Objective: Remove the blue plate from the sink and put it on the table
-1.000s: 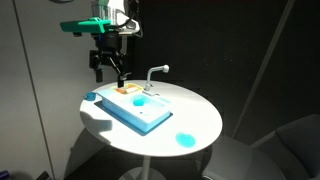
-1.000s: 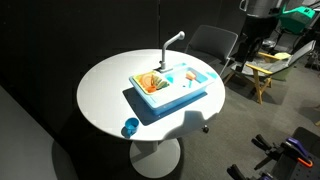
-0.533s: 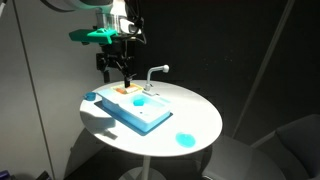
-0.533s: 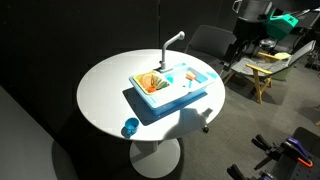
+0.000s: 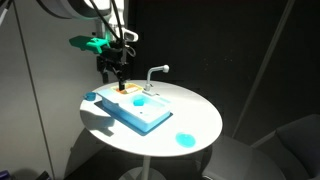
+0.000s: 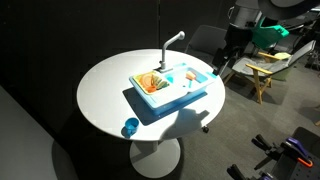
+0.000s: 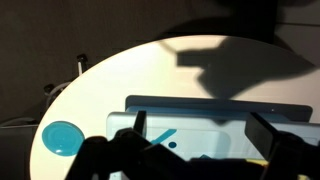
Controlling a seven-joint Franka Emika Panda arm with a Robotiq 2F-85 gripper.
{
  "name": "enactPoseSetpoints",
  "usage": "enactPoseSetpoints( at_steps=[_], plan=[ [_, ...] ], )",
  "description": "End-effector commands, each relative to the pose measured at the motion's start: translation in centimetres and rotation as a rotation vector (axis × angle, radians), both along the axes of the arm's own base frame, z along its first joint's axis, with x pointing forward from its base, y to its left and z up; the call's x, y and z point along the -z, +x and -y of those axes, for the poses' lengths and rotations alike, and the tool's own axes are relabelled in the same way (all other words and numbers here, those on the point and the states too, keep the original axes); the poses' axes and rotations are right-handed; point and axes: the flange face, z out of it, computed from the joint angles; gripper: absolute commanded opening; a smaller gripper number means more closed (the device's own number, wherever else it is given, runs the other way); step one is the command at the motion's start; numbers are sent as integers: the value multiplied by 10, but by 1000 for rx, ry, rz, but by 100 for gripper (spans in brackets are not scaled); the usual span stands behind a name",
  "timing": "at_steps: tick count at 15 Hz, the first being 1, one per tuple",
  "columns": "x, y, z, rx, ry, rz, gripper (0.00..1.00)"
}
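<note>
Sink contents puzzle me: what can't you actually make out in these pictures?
Wrist view: the sink is cut off by the bottom edge and partly covered by the dark fingers, so its basin hardly shows.
Exterior view: the orange-and-white item in the sink is too small to identify.
Exterior view: the round blue thing on the table is too small to tell plate from bowl.

Smooth table; plastic sink

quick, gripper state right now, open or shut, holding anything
gripper: open, jaws wide apart in the wrist view, holding nothing
</note>
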Motion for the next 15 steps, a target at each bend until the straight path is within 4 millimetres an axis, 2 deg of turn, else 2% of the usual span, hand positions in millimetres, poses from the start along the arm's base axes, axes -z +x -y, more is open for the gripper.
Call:
enactPoseSetpoints(
  at_steps=[1, 11, 12, 15],
  plan=[
    [-7, -4, -6, 58, 7, 1, 100],
    [-6, -10, -10, 77, 11, -46, 100],
    [1, -4, -7, 68, 1, -33, 100],
    [2, -4, -7, 67, 1, -38, 100]
  ],
)
